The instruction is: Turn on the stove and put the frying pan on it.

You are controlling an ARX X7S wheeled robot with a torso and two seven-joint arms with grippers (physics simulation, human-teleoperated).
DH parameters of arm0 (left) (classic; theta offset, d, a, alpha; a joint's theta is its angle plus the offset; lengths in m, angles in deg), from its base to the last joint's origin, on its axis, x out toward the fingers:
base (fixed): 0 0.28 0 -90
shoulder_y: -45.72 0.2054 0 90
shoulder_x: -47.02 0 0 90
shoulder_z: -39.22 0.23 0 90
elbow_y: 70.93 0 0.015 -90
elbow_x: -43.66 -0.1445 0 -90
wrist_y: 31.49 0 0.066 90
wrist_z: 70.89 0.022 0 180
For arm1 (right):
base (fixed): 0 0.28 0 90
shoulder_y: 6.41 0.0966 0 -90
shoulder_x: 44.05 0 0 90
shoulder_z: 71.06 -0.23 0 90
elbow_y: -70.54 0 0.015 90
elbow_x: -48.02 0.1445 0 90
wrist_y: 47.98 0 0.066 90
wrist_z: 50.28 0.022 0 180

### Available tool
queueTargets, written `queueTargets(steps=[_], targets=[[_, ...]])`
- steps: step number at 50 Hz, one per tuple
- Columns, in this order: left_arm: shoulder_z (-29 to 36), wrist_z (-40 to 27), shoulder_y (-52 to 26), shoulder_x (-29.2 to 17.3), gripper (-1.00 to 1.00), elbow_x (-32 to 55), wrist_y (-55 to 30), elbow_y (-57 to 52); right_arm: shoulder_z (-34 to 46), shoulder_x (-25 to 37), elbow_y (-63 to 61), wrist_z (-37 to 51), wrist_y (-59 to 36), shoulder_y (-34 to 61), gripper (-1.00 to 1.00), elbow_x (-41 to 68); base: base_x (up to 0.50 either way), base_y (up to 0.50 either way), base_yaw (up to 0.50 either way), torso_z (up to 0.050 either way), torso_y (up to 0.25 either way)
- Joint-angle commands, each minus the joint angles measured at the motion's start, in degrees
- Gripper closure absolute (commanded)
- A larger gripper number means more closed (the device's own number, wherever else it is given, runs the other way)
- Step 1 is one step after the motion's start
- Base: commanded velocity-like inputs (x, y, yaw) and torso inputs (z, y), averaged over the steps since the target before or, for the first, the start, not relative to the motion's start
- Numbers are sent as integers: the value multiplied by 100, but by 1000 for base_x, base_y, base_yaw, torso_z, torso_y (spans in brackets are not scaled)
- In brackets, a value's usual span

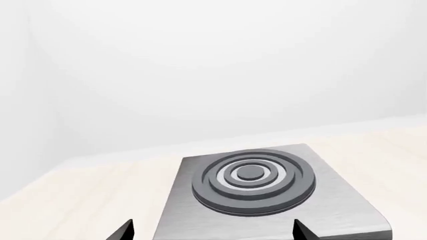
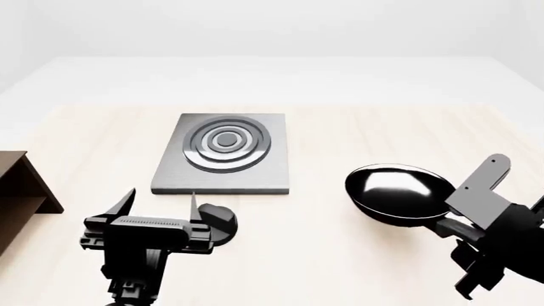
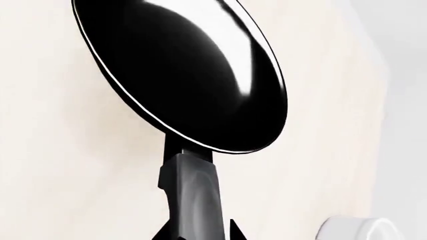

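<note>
Left hand [image 2: 162,204], fingers apart, hangs over the knob [image 2: 218,221] just before the stove [image 2: 223,153]. Right hand [image 2: 463,233] is clamped on the pan [image 2: 398,191] handle, pan off to the stove's right above the counter [image 2: 340,127]. Placing remains; whether the knob is turned I cannot tell.

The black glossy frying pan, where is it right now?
In the head view the black glossy frying pan sits right of the grey metal stove plate, off the burner, its handle at the right gripper.

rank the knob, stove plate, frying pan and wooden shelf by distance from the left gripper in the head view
1. knob, just right of the left gripper
2. stove plate, ahead
3. wooden shelf, far left
4. frying pan, far right
</note>
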Motion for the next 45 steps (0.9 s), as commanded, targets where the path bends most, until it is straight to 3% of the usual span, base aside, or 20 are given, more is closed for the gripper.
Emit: queueTargets(steps=[1,23,45], targets=[[0,-20,11,-18,-100,28,5,-13,-95,-179,-49,-93,-174,796,100,-663,0,0,0,0,0],[-17,-55,10,-49,-100,92,42,26,-187,-959,562,5,254,1180,100,-1020,0,0,0,0,1],[-24,-90,-18,-94,-100,140,36,26,212,-2023,1544,-168,891,1627,100,-1631,0,0,0,0,1]])
